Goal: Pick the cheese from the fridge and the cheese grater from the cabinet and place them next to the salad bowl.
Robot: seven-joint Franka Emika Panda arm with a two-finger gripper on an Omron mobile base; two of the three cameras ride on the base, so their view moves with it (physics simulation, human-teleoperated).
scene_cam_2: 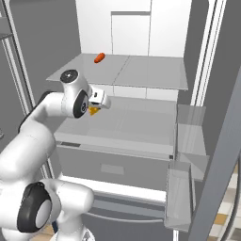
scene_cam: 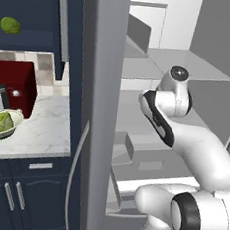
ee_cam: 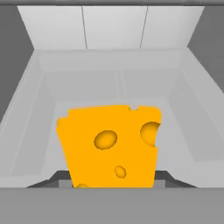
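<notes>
1 cheese (ee_cam: 111, 144) wedge sat clamped between gripper (scene_cam_2: 96, 109) fingers inside open fridge (scene_cam_2: 141, 80), above middle shelf. 1 elongated red-orange item (scene_cam_2: 99, 58) on upper shelf. 1 salad bowl (scene_cam: 3, 123) on counter (scene_cam: 46, 130); fridge door stood between.

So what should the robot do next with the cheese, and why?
Probably draw the claw straight back out of the fridge. In the hand view the cheese sits right between the dark fingertips, so it looks gripped, and the right base view shows the hand over the middle shelf. The bowl waits on the counter to the left.
</notes>
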